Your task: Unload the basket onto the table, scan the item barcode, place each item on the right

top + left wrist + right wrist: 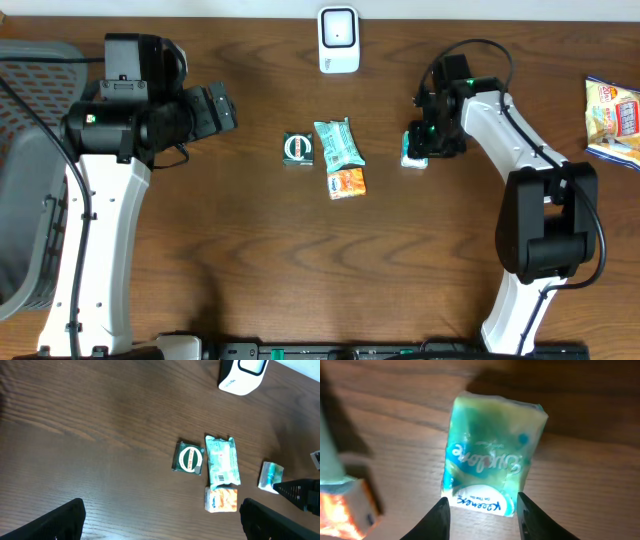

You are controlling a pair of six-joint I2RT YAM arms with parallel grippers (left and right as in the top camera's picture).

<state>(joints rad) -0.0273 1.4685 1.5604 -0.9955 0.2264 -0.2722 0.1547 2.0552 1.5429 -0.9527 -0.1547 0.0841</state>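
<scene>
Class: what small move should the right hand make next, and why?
Probably lift the tissue pack higher: the right hand is closed on its end, and the pack is held tilted a little off the table, not yet at the scanner.

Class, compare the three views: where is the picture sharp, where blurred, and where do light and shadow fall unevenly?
Overhead: even light, sharp wood grain on the table. Left wrist: slightly soft, the white scanner nearly washed out. Right wrist: the tissue pack brightly lit yet blurred, dark shadow along the top.
</scene>
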